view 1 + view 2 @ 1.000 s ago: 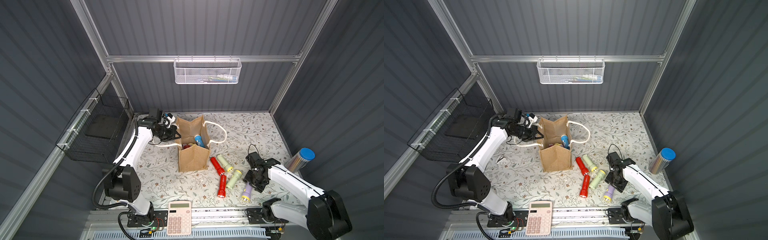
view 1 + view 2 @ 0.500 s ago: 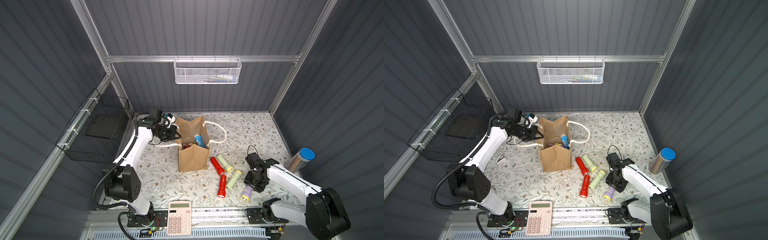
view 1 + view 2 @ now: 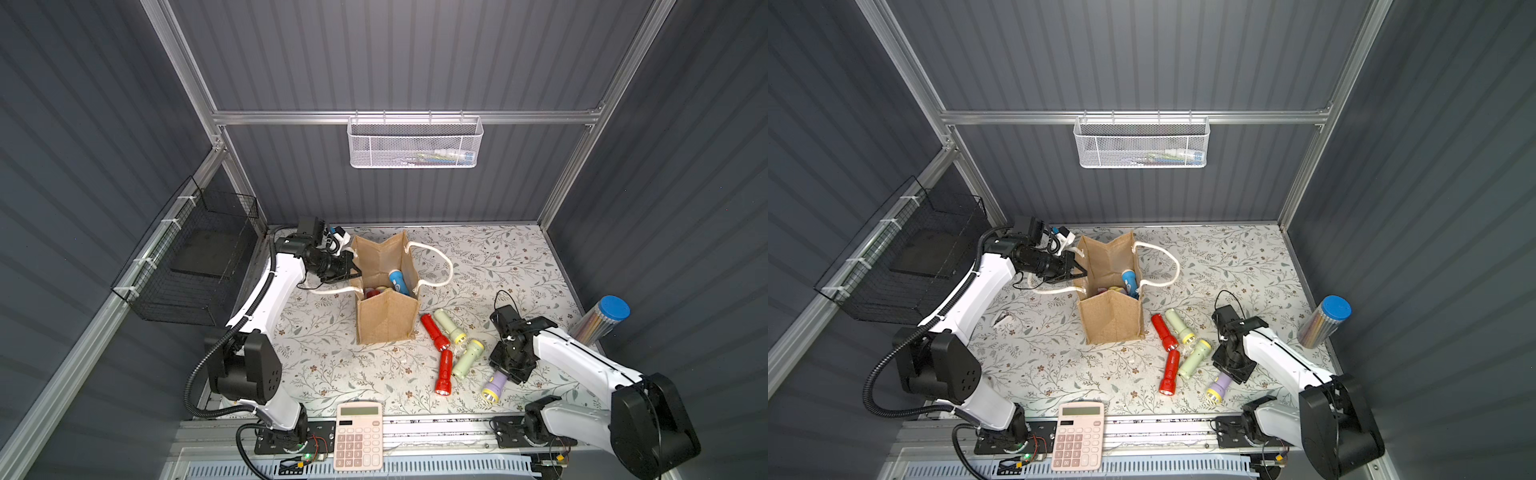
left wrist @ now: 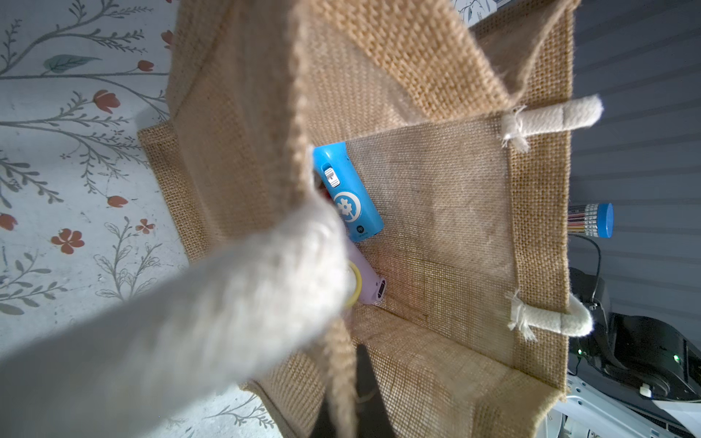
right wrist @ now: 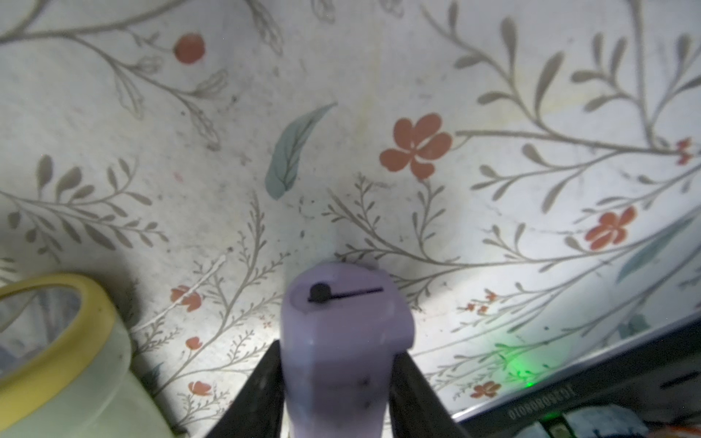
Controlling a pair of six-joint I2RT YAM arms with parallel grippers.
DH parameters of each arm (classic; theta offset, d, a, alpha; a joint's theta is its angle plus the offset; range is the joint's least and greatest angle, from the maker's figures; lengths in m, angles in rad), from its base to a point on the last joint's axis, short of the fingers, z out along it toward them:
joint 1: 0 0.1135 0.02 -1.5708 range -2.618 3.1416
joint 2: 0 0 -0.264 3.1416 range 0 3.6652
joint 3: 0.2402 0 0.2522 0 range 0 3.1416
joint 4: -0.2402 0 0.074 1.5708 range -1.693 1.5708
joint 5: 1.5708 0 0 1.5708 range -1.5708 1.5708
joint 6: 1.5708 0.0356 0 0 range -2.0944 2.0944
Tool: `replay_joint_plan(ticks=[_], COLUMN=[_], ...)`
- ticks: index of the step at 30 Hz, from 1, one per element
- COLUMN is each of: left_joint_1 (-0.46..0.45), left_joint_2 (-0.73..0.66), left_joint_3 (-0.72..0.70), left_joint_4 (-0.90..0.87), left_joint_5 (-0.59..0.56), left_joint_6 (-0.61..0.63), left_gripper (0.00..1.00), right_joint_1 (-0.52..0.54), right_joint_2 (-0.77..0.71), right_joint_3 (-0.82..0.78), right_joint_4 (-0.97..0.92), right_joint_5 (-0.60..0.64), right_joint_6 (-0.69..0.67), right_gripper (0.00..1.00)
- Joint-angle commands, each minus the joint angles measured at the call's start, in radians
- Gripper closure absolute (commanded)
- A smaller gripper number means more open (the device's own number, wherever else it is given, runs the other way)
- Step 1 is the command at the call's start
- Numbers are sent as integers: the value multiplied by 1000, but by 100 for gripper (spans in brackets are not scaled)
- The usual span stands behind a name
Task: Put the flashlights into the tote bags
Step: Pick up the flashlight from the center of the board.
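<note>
- On my right gripper [image 5: 337,350] the two black fingers [image 5: 261,383] press against opposite flanks of the lilac flashlight [image 5: 333,314]. I read that as a clamp across the barrel, which I judge suits them better than the flared head.
- That flashlight lies low over the floral cloth [image 5: 379,212], its yellow-rimmed head pointing towards the front rail. I cannot tell whether it rests on the cloth or hangs just above it.
- Just beside it lies a pale green flashlight [image 5: 76,364]. It is near enough that a careless lift could knock it.
- My left gripper [image 3: 350,272] has its jaws together on the rim of the tote bag [image 3: 386,320], next to a rope handle [image 4: 170,333]. I judge this holds the mouth open and keeps the bag from tipping.
- Inside the bag a blue flashlight [image 4: 347,193] leans on the far wall. A second lilac one [image 4: 371,285] sits lower, and something red shows beneath.
- Between the bag and my right arm, two red flashlights [image 3: 434,336] and another pale green one [image 3: 449,328] lie loose and waiting.
- The next move, as I see it, is to carry the clamped flashlight over the held-open mouth and let it go clear of the rim.
</note>
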Motion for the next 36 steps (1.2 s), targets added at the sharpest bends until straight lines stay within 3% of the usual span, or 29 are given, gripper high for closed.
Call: replay_joint_plan(ticks=[1,7,21,30,36], left_joint_1=[9,9,9,9,9], left_joint_2=[-17,-12,-31,-39,-46], left_joint_3=[15,27,37,29,18], left_joint_4=[4,-1,1,17,32], left_joint_5=[2,4,17,41,60], left_joint_6=[21,21,19,3,-8], left_gripper=[100,100,100,100,100], right_joint_1=[4,3,2,17,39], right_joint_2=[-14,-113,-180,-96,13], right_joint_3=[5,60,426,727,857], right_joint_4=[16,15,-179,-88,85], right_joint_5=[24,69,199,87,33], right_joint_6=[26,-14,-262,-354,-315], right_gripper=[67,81,88,90,88])
